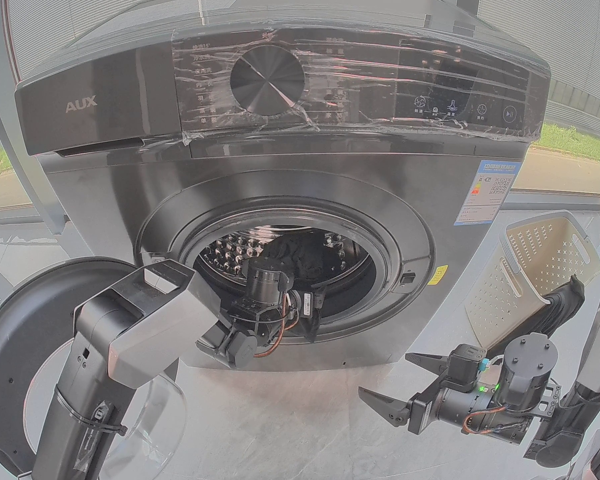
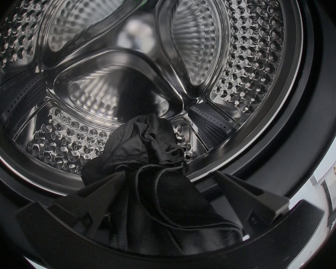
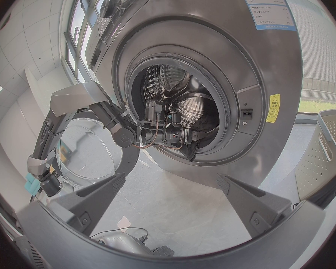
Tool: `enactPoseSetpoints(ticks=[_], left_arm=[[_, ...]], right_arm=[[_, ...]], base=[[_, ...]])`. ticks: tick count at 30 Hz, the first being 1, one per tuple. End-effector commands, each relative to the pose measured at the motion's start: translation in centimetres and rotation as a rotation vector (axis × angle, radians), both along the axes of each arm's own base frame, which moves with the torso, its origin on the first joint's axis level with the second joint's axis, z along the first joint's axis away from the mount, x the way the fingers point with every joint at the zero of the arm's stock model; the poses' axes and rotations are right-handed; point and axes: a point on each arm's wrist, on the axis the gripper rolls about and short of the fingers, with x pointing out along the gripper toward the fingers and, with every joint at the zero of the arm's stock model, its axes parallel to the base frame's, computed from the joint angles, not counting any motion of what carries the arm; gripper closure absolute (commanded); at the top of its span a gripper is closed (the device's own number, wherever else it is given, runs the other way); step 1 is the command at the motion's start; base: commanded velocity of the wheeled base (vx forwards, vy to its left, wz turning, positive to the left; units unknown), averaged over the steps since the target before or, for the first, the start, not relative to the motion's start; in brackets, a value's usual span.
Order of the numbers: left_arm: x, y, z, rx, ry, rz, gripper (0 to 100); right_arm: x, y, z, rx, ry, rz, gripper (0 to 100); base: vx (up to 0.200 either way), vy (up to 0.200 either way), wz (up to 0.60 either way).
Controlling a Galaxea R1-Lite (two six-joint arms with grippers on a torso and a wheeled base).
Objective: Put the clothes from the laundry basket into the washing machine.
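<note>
**A:** What's at the far left?

**B:** The washing machine (image 1: pixel 327 168) has its round door (image 1: pixel 13 341) hanging wide open. Beside that, the left hand (image 2: pixel 168 174) sits at the mouth of the drum (image 2: pixel 100 90), with its fingers (image 2: pixel 97 198) spread well apart.

**A:** Holding anything?

**B:** Nothing is gripped. A black garment (image 2: pixel 145 142) lies between the fingers, draped over the door seal (image 2: pixel 310 113), and its bunched end is down in the drum. It may brush one finger, but that's hard to tell in the dark.

**A:** And to the right?

**B:** The right hand (image 1: pixel 385 376) hovers low above the floor (image 1: pixel 280 421) in front of the machine, fingers wide apart and empty. Farthest right, the laundry basket (image 1: pixel 533 268) stands tilted near the machine, with a dark cloth (image 1: pixel 557 311) hanging over its rim.
</note>
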Motion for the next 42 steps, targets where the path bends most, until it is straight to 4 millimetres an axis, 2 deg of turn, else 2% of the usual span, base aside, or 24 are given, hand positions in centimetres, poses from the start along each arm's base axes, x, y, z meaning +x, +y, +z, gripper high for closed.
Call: enactPoseSetpoints(ticks=[1, 7, 13, 17, 21, 28, 38, 39, 42], left_arm=[[0.0, 0.2, -0.7, 0.019, 0.012, 0.001, 100], [0.0, 0.1, -0.8, 0.021, 0.015, 0.001, 100], [1.0, -0.3, 1.0, -0.022, -0.054, 0.017, 100], [2.7, -0.1, 3.1, -0.075, -0.142, 0.058, 100], [4.7, 0.2, 4.2, -0.121, -0.231, 0.113, 100], [7.1, 1.1, 5.2, -0.167, -0.325, 0.171, 100], [7.5, 1.1, 5.6, -0.179, -0.346, 0.176, 100], [7.5, 1.1, 5.6, -0.179, -0.344, 0.176, 0], [7.5, 1.1, 5.6, -0.183, -0.345, 0.175, 0]], right_arm=[[0.0, 0.0, 0.0, 0.001, -0.001, 0.001, 0], [0.0, 0.0, 0.0, 0.002, -0.002, 0.001, 0], [0.0, 0.0, 0.0, 0.001, -0.003, 0.001, 0], [0.0, 0.1, 0.0, 0.002, -0.002, 0.002, 0], [0.0, 0.0, 0.0, 0.001, -0.003, 0.001, 0], [0.0, 0.0, 0.0, 0.001, -0.003, 0.001, 0], [0.0, 0.1, 0.0, 0.001, 0.0, 0.002, 0], [0.0, 0.1, 0.0, 0.001, 0.0, 0.002, 0], [0.0, 0.1, 0.0, 0.001, 0.0, 0.002, 0]], base=[[0.0, 0.0, 0.0], [0.0, 0.0, 0.0], [0.0, 0.0, 0.0], [0.0, 0.0, 0.0], [0.0, 0.0, 0.0], [0.0, 0.0, 0.0], [0.0, 0.0, 0.0], [0.0, 0.0, 0.0], [0.0, 0.0, 0.0]])
